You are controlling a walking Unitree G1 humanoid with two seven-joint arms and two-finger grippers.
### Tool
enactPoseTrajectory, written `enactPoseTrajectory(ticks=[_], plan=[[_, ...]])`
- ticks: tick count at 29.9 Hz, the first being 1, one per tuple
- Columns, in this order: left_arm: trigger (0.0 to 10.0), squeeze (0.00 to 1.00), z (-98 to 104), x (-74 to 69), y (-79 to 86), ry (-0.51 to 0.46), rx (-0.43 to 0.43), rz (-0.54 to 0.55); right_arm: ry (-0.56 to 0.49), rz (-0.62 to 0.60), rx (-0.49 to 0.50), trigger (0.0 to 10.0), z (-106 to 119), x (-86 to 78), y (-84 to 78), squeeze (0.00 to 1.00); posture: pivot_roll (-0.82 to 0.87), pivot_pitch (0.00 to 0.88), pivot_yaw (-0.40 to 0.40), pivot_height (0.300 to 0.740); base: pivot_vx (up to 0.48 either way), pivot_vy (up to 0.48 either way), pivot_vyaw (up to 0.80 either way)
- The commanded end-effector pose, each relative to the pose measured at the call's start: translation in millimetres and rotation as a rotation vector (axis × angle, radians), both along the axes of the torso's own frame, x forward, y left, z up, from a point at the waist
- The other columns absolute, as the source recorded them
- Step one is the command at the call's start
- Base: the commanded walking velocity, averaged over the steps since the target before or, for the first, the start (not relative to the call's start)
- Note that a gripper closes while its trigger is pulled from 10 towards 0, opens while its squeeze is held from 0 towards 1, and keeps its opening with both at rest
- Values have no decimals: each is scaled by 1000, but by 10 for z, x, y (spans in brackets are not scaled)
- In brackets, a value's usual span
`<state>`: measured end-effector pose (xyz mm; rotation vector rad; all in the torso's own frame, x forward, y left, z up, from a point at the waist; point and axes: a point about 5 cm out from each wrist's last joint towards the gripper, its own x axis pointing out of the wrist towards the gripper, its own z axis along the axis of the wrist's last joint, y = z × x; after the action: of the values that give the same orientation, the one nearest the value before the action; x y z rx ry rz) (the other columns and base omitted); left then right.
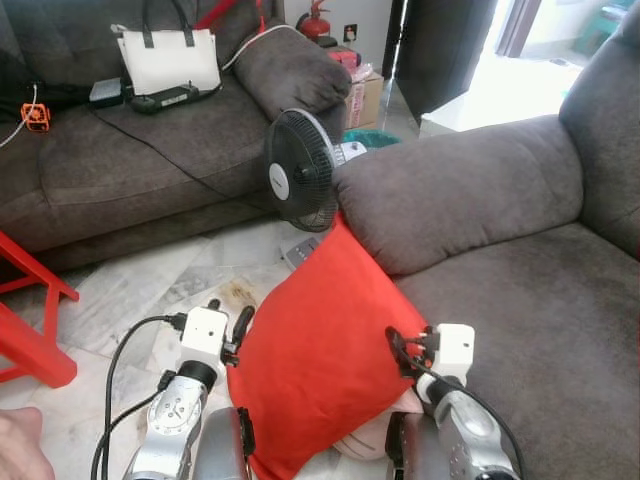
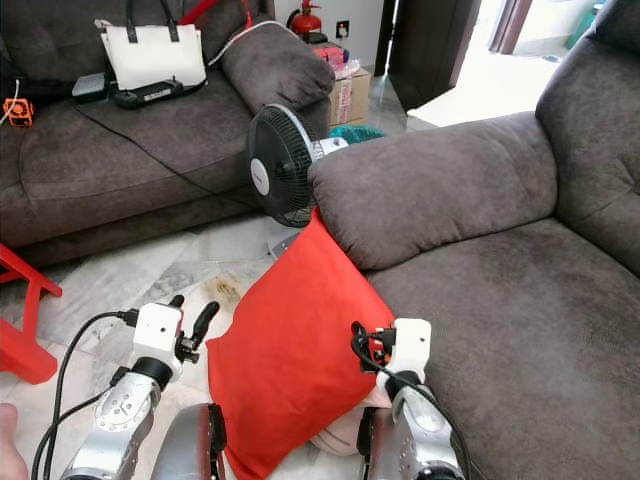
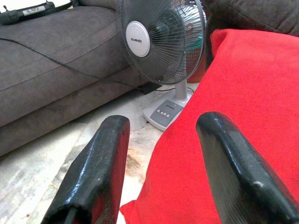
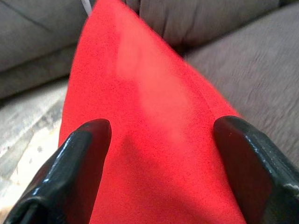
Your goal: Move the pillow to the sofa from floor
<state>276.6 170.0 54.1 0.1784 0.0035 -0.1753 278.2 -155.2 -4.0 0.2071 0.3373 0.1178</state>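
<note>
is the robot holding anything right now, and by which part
Nothing yet; the red pillow leans against the sofa, between the two hands: left hand at its left edge, right hand at its right edge. Neither hand's fingers are closed on it.

Two silver metal arms, rounded joint housings with small screws. White boxy wrist block on each: left wrist block [image 1: 205,328], right wrist block [image 1: 455,349]. Black cable [image 1: 120,370] loops from the left block along the arm; black wiring bunched at the right. Glossy black rounded fingers [image 3: 96,175], scuffed.
</note>
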Motion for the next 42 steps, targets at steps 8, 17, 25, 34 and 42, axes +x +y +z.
enactPoseTrajectory(ticks=[8,17,25,34,42], plan=[[10000,0,-63,-27,-26,38,-12,-3,158,-52,-34,10000,-211,-143,-152,0,129,74,-36,550,0,0,0],[10000,0,-85,-38,-36,47,-16,0,244,-133,-21,10000,-225,-182,-566,0,126,80,-44,550,0,0,0],[10000,0,-93,-28,-66,51,-25,-6,232,-165,109,10000,-186,-172,-684,0,120,78,-49,550,0,0,0],[10000,0,-107,-34,-93,56,-35,-10,241,-109,245,10000,-201,-116,-410,0,128,84,-63,550,0,0,0],[10000,0,-124,-54,-93,60,-44,-6,215,-44,371,10000,-103,37,-142,0,128,89,-71,550,0,0,0]])
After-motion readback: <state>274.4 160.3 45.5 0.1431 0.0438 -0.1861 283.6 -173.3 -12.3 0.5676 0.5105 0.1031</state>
